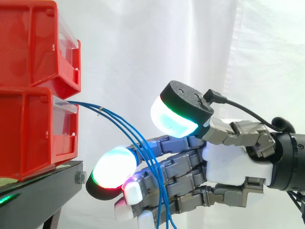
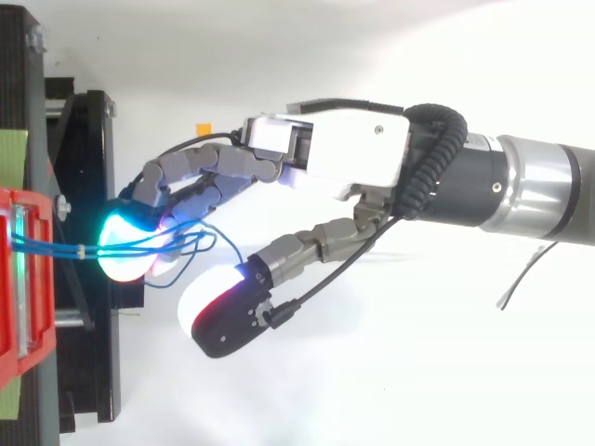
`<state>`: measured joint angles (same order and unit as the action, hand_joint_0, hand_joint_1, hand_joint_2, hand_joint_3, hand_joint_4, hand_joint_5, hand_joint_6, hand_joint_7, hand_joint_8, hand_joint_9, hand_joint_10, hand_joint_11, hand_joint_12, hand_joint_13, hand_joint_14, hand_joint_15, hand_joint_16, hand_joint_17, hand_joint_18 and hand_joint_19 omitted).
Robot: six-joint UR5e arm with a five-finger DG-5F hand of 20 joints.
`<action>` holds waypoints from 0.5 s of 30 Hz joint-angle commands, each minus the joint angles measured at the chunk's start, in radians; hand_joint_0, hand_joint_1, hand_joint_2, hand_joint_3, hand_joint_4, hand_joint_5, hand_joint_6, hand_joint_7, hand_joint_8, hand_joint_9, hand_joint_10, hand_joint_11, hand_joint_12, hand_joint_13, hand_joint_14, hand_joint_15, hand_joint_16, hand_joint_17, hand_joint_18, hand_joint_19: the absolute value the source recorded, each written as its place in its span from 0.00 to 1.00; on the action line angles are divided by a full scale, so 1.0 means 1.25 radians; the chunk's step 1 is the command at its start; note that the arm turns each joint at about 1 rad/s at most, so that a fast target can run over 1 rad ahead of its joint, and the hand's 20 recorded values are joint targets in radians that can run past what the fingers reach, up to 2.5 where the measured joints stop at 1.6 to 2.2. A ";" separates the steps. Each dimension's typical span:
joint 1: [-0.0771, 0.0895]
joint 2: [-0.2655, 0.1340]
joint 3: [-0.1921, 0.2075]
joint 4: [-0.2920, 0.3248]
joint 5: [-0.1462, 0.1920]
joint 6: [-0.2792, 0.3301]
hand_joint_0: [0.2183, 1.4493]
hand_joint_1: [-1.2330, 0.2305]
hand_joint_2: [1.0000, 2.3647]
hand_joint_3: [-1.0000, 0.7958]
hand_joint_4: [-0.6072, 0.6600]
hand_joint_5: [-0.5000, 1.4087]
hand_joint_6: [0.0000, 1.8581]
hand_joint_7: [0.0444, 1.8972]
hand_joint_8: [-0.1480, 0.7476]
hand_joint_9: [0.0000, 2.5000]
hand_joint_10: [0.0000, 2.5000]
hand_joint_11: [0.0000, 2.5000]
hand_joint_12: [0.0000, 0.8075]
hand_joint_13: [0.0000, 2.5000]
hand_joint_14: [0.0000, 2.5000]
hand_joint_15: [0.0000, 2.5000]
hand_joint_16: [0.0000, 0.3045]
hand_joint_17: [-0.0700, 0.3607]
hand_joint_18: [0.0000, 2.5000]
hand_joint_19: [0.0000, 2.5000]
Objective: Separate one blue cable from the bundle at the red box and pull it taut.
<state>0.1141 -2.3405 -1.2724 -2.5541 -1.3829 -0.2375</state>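
While the hand (image 1: pixel 233 162) sits level with its fingers (image 1: pixel 181 167) stretched nearly straight and slightly fanned, the thumb (image 1: pixel 183 102) stands raised well apart above them: hand spread, nothing pinched between thumb and fingers. The bundle of blue cables (image 1: pixel 119 121) leaves the front of the lower red bin (image 1: pixel 28 133), just ahead of the fingertips, arcs down across the near side of the fingers, touching them, and hangs below the hand. In the top view the cables (image 2: pixel 56 249) run straight from the bin to the fingertips and loop loosely there. The cables are thin, smooth and round, with a small pale tie (image 1: pixel 101 110) near the bin. The pads are thick, rounded and glossy, black-backed. The finger links are grey metal and the palm is white plastic. The bins are moulded red plastic with clear fronts, an upper red bin (image 1: pixel 33 43) stacked on the lower, both on a black stand (image 1: pixel 38 191) ahead of and below the hand. A creased white curtain (image 1: pixel 190 43) hangs behind.
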 commanded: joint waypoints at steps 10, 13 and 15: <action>-0.020 0.000 0.003 0.021 -0.052 0.017 0.30 0.42 0.00 0.33 0.66 0.16 0.27 0.49 0.48 0.29 0.01 0.27 0.41 0.26 0.01 0.19 0.15 0.40 0.21 0.22; -0.025 0.001 0.006 0.026 -0.052 0.027 0.30 0.42 0.00 0.33 0.65 0.17 0.27 0.50 0.49 0.29 0.01 0.27 0.41 0.26 0.01 0.19 0.15 0.40 0.21 0.22; -0.029 0.000 0.010 0.026 -0.058 0.037 0.31 0.42 0.01 0.34 0.65 0.17 0.27 0.52 0.48 0.29 0.01 0.27 0.41 0.26 0.01 0.19 0.15 0.40 0.21 0.22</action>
<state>0.0841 -2.3403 -1.2662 -2.5249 -1.4480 -0.2061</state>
